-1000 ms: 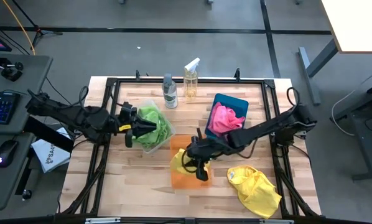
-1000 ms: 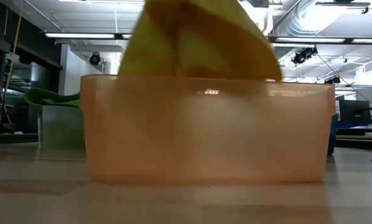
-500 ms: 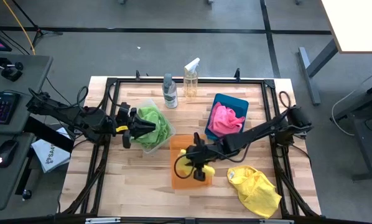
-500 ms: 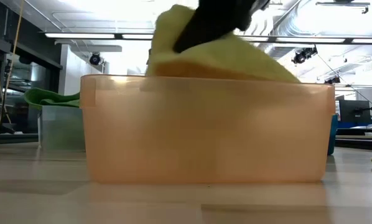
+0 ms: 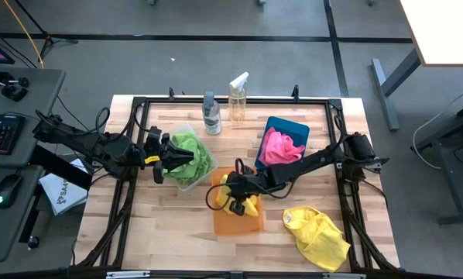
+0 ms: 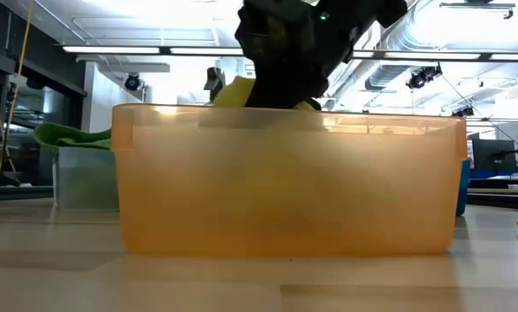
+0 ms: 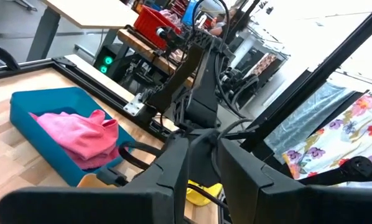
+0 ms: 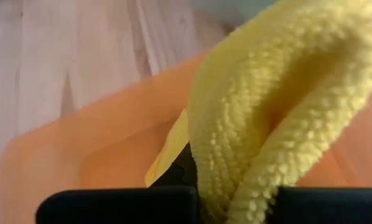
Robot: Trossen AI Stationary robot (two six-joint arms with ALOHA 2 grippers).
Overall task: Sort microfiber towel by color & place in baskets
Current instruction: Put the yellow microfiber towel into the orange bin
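1. The left gripper (image 5: 173,158) sits at 9 o'clock beside the clear bin (image 5: 186,184) of green towels (image 5: 197,153); whether it grips any cannot be told.
2. The right gripper (image 5: 233,195), clamped tight on a yellow towel (image 5: 241,203), is down in the centre orange bin (image 5: 235,225).
3. At 1 o'clock a pink towel (image 5: 279,147) fills the teal bin (image 5: 293,127).
4. At 5 o'clock another yellow towel (image 5: 318,235) lies loose.

wooden slat table (image 5: 169,225) with a black frame around it, two spray bottles at the far edge, a grey-labelled one (image 5: 210,115) just beside a yellowish one with a white trigger (image 5: 238,99), keyboard (image 5: 1,133) and mouse (image 5: 8,188) on the side desk, white table corner (image 5: 448,27) across the room
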